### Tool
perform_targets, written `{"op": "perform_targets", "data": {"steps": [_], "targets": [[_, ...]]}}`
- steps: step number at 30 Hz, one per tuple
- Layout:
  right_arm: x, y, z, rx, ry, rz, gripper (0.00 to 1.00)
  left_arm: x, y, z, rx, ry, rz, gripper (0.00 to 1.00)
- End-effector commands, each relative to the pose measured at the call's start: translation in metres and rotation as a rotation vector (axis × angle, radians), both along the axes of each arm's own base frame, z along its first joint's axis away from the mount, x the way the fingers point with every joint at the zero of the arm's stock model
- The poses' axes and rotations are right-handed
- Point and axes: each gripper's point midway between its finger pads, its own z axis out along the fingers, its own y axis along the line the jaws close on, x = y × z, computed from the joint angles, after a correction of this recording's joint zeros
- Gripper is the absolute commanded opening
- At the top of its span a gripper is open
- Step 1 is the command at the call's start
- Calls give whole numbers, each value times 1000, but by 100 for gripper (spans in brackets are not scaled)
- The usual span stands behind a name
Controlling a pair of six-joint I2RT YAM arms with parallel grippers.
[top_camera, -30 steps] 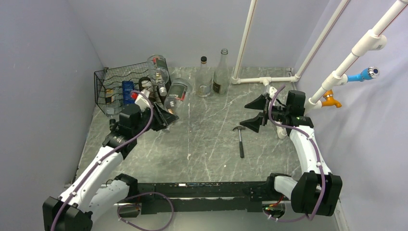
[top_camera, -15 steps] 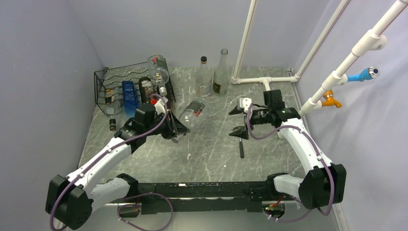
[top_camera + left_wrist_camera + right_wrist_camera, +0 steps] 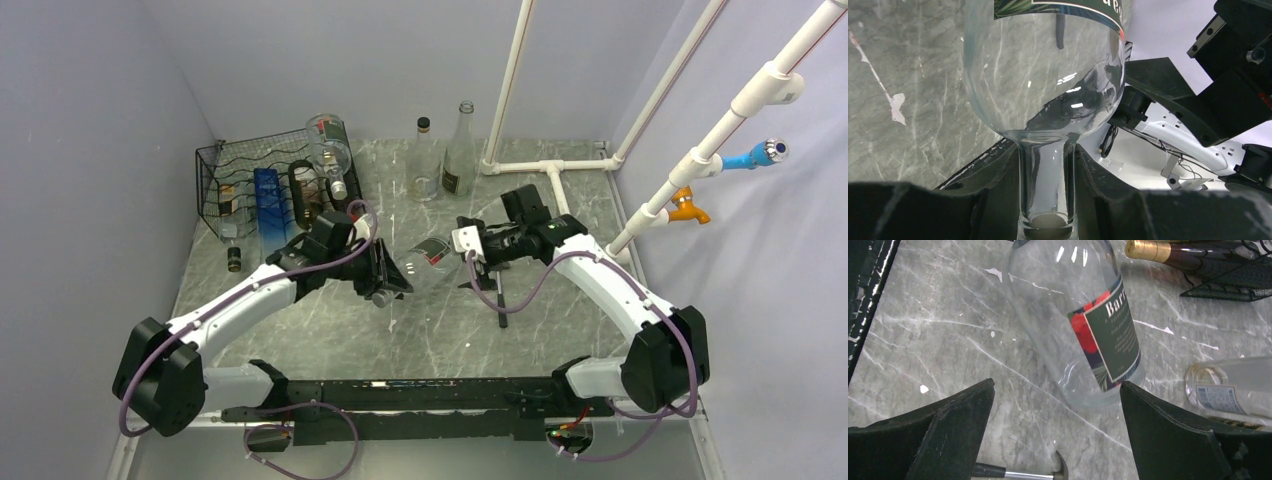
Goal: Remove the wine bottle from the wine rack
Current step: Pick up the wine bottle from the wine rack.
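Two claws are seen close together near the middle of the grey marbled table (image 3: 330, 330), with one wine bottle (image 3: 428, 255) between them.

Left claw (image 3: 385, 288): closed down narrow on the neck of the clear wine bottle. In the left wrist view the neck is clamped between both fingers (image 3: 998, 175), just below the shoulder, and the cork end is seen at the bottom edge.

Wine bottle: held off the wine rack (image 3: 230, 185) and well apart from it, tilted, with the neck towards the left claw and the base towards the right arm. A dark label with red and green print is noted on the body (image 3: 1108, 335). Whether the base touches the table cannot be told.

Right claw (image 3: 472, 258): spread fully wide and nothing is gripped. In the right wrist view the bottle's base is seen framed between the two fingers (image 3: 953, 425), with no contact made.

Wine rack: placed at the back left corner, with several bottles lying in it and one clear bottle (image 3: 328, 145) on its top edge.

A hammer (image 3: 498, 298) is found on the table just below the right claw. Two upright bottles (image 3: 442, 158) are noted at the back wall.
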Motion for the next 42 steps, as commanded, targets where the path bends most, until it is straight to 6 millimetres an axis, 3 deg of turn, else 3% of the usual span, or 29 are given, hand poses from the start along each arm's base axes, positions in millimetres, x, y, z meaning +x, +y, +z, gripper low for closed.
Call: {"op": "perform_targets", "data": {"steps": [1, 16, 24, 28, 33, 42], "targets": [[9, 13, -5, -16, -102, 44, 100, 9, -31, 85, -225, -232, -127, 0], [5, 24, -57, -64, -115, 50, 100, 4, -49, 57, -188, -89, -171, 0], [5, 22, -73, -77, -93, 35, 99, 2, -56, 56, -192, -49, -195, 16], [2, 22, -78, -79, -72, 37, 99, 1, -57, 54, -196, -26, -196, 30], [0, 21, -83, -86, -52, 41, 97, 1, -58, 56, -206, -17, -196, 41], [-8, 22, -89, -81, 2, 62, 95, -3, -61, 61, -234, -8, -236, 55]]}}
